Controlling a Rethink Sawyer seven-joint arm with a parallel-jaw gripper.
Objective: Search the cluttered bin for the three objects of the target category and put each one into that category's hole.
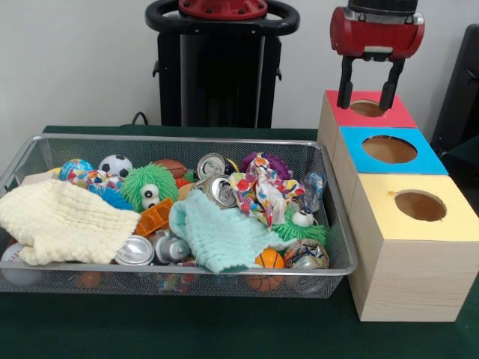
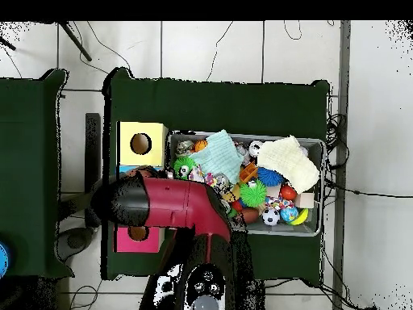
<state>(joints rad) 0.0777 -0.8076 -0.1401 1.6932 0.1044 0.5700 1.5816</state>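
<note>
You have several small silvery aluminium cans point(image 1: 215, 164) showing in the silver wire-mesh bin point(image 1: 179, 142): near centre, at 12 and at 7 o'clock. At 2 o'clock, the red-and-black gripper point(image 1: 367, 101) hangs over the red-topped wooden box point(image 1: 378, 118), jaws spread, empty.

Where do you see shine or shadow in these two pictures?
Front view: the can tops in the bin catch light, and the end effector hangs open over the red box. Overhead view: the arm hides the blue box.
</note>
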